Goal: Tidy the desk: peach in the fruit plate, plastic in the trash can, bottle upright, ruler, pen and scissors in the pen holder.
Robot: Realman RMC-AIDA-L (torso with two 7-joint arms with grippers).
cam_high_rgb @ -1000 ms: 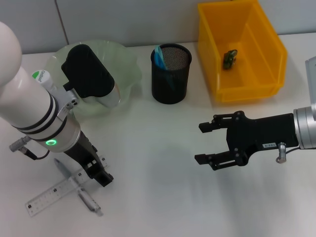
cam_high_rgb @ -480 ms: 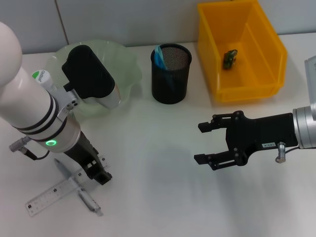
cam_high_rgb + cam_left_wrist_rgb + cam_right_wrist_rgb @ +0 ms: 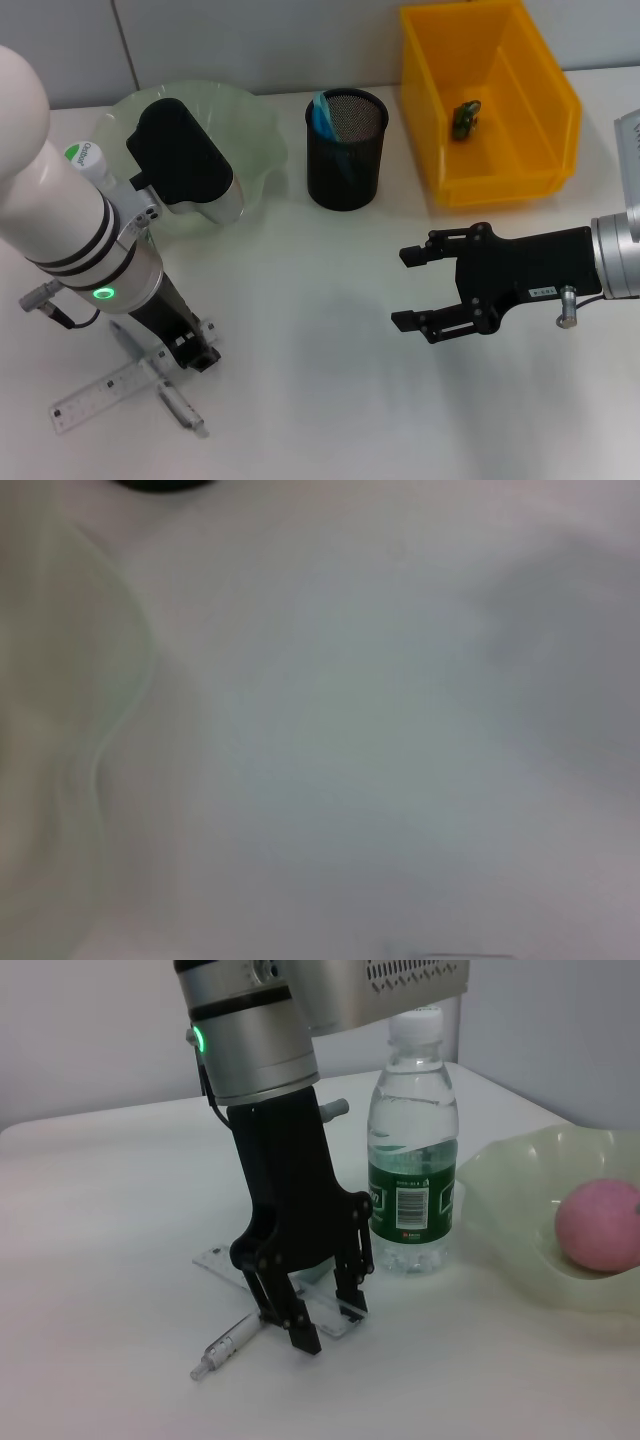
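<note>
Ruler: flat on the desk, near front-left; pen lies crossed under it.
Left gripper: pointing straight down over the ruler's end, fingers partly spread, one tip each side of the ruler edge, tips at desk level; nothing lifted.
Bottle: upright just behind the left gripper, green label with barcode, white cap; text too small to read.
Peach: in the fruit plate, back-left.
Pen holder: back-centre, scissors standing inside, blue part showing above the rim.
Trash can: back-right, plastic on its floor.
Right gripper: hovers over bare desk right of centre, fingers wide apart, holding nothing.
Surface: plain white matte tabletop, soft arm shadows.
Room: pale grey wall behind the desk.
Writing: small white sticker on the right gripper body, unreadable; partial lettering on the bottle cap in the head view, not legible.
Left wrist view: blurred, white desk, the plate's rim and a bit of the black pen holder.
</note>
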